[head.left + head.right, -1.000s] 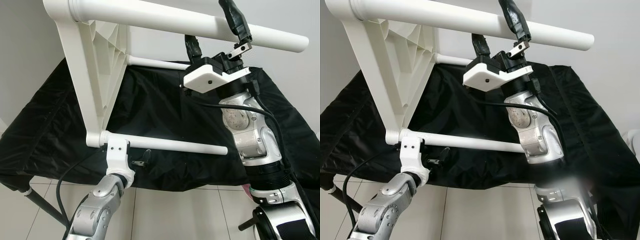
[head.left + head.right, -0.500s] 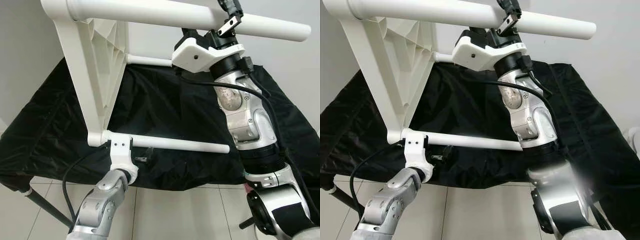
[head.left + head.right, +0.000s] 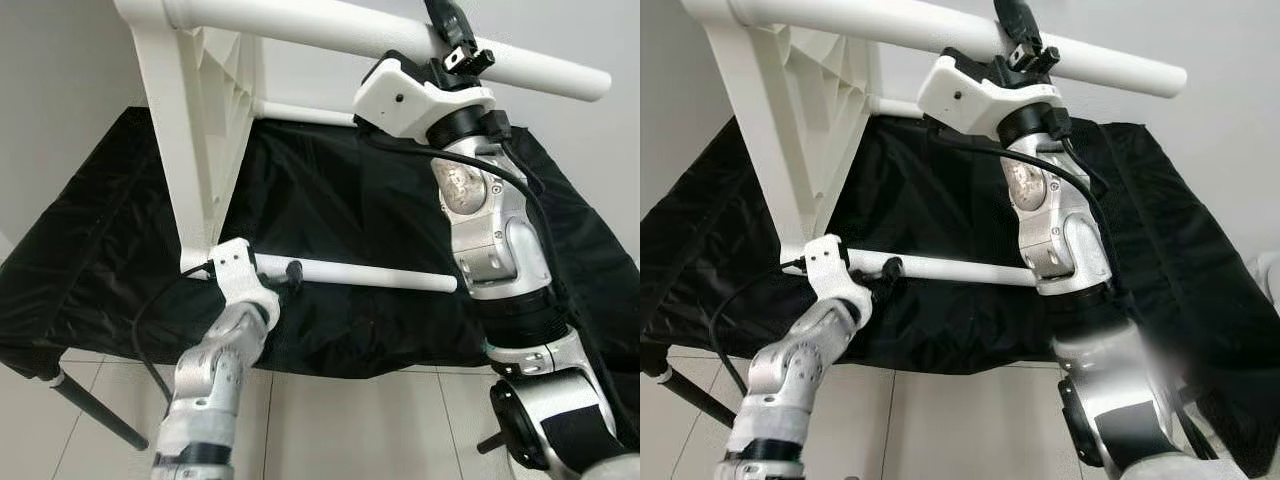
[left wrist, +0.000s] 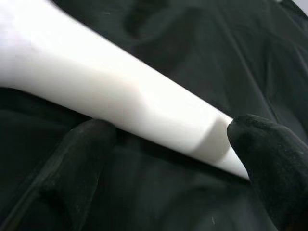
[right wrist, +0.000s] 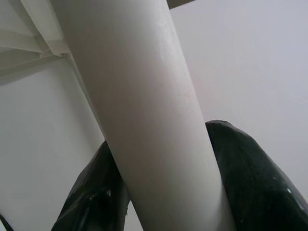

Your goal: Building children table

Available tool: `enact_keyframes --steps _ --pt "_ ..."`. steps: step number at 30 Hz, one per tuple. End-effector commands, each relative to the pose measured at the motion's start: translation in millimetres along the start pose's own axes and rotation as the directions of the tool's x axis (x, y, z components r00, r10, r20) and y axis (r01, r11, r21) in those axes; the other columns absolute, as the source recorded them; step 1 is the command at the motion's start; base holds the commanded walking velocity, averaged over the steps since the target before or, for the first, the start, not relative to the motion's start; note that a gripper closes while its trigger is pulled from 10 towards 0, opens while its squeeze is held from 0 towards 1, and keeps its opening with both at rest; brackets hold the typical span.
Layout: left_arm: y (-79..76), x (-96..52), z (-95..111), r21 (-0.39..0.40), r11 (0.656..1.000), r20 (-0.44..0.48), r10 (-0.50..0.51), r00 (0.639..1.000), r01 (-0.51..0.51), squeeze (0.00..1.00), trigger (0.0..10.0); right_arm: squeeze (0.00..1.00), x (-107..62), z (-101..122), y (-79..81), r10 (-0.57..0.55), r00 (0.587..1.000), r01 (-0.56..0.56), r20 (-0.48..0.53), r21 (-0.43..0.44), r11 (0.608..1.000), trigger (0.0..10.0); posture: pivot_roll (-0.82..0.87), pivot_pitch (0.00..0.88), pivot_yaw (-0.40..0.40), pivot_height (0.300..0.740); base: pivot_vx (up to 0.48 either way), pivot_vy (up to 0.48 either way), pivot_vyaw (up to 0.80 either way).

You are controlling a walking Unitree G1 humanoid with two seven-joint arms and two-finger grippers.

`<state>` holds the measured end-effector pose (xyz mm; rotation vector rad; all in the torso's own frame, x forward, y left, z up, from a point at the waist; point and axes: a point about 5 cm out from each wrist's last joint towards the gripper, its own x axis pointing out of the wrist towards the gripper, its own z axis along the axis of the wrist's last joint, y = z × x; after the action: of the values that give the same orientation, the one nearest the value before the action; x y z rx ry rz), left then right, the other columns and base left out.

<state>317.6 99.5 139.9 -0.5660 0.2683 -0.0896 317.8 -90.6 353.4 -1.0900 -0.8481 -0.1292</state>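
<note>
White plastic table [image 3: 205,120] resting on its side on the black-covered desk, top panel at the left standing near upright with its ribbed underside facing right, its legs running rightward, roughly level, long axes left to right. The left claw [image 3: 285,275] reaches the lower leg [image 3: 360,276] near the panel; its fingers [image 4: 84,159] are spaced along the tube, and I cannot tell whether they press it. That leg's free end is over the black cloth [image 3: 330,200] covering the desk. The right claw [image 3: 450,45] is clamped on the upper leg [image 3: 400,40], fingers [image 5: 250,183] against both sides, short of its free right end. Pale wall behind; tiled floor [image 3: 340,420] below.
</note>
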Motion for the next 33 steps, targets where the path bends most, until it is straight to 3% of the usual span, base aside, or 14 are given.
enact_keyframes --steps 1,6,9,12,14,15,16,17,18,19,23,29,30,33 --pt "-0.8 1.3 19 -0.089 0.996 0.076 0.032 0.997 -0.025 0.00 10.0 0.00 -1.8 -2 -17.3 -0.083 0.995 0.089 -0.047 0.131 0.987 0.0 -0.07 0.054 0.023 0.740 0.000 0.000 0.00" --pt "-7.8 1.0 28 -0.203 0.978 0.113 0.068 0.991 -0.044 0.00 10.0 0.00 -0.2 -5 -27.2 -0.106 0.990 0.123 -0.093 0.210 0.970 0.0 -0.08 0.061 0.021 0.740 0.000 0.000 0.00" --pt "-7.8 1.0 28 -0.203 0.978 0.113 0.068 0.991 -0.044 0.00 10.0 0.00 -0.2 -5 -27.2 -0.106 0.990 0.123 -0.093 0.210 0.970 0.0 -0.08 0.061 0.021 0.740 0.000 0.000 0.00" --pt "-26.2 1.8 35 -0.302 0.953 0.149 0.051 0.987 -0.004 0.00 10.0 0.00 2.4 -6 -36.8 -0.125 0.985 0.154 -0.121 0.265 0.952 0.0 -0.08 0.065 0.016 0.740 0.000 0.000 0.00" --pt "-55.5 6.0 33 -0.400 0.913 0.150 -0.022 0.988 0.081 0.00 10.0 0.00 5.4 -8 -45.5 -0.143 0.978 0.186 -0.152 0.323 0.928 0.0 -0.08 0.072 0.011 0.740 0.000 0.000 0.00" --pt "-55.5 6.0 33 -0.400 0.913 0.150 -0.022 0.988 0.081 0.00 10.0 0.00 5.4 -8 -45.5 -0.143 0.978 0.186 -0.152 0.323 0.928 0.0 -0.08 0.072 0.011 0.740 0.000 0.000 0.00" --pt "-66.7 8.5 30 -0.433 0.895 0.132 -0.051 0.990 0.104 0.00 8.7 0.00 6.3 -8 -47.8 -0.147 0.976 0.194 -0.160 0.337 0.921 0.0 -0.08 0.073 0.011 0.740 0.000 0.000 0.00" --pt "-75.4 10.2 28 -0.459 0.879 0.122 -0.082 0.989 0.130 0.00 3.2 0.00 7.0 -8 -49.1 -0.148 0.975 0.198 -0.166 0.348 0.916 0.0 -0.09 0.075 0.013 0.740 0.000 0.000 0.00" --pt "-75.4 10.2 28 -0.459 0.879 0.122 -0.082 0.989 0.130 0.00 3.2 0.00 7.0 -8 -49.1 -0.148 0.975 0.198 -0.166 0.348 0.916 0.0 -0.09 0.075 0.013 0.740 0.000 0.000 0.00" --pt "-81.7 11.1 27 -0.490 0.859 0.122 -0.100 0.987 0.148 0.00 0.0 0.00 7.7 -8 -51.7 -0.156 0.972 0.210 -0.174 0.363 0.908 0.0 -0.09 0.079 0.012 0.740 0.000 0.000 0.00" --pt "-100.2 10.5 25 -0.511 0.834 0.114 -0.173 0.978 0.207 0.00 0.0 0.00 12.7 -8 -60.9 -0.175 0.967 0.236 -0.185 0.387 0.891 0.0 -0.10 0.086 0.011 0.740 0.000 0.000 0.00" --pt "-119.4 6.5 33 -0.456 0.846 0.157 -0.231 0.960 0.278 0.00 0.0 0.00 21.8 -10 -75.5 -0.209 0.957 0.276 -0.201 0.414 0.867 0.0 -0.10 0.091 0.008 0.740 0.000 0.000 0.00" --pt "-134.5 2.3 65 -0.313 0.879 0.292 -0.272 0.917 0.360 0.00 0.0 0.00 30.4 -12 -89.8 -0.245 0.946 0.316 -0.211 0.445 0.838 0.0 -0.10 0.094 0.008 0.740 0.000 0.000 0.00" --pt "-140.4 -0.6 82 -0.251 0.886 0.354 -0.290 0.889 0.389 0.00 0.0 0.00 33.0 -13 -95.1 -0.258 0.943 0.329 -0.211 0.455 0.827 0.0 -0.10 0.094 0.008 0.740 0.000 0.000 0.00"
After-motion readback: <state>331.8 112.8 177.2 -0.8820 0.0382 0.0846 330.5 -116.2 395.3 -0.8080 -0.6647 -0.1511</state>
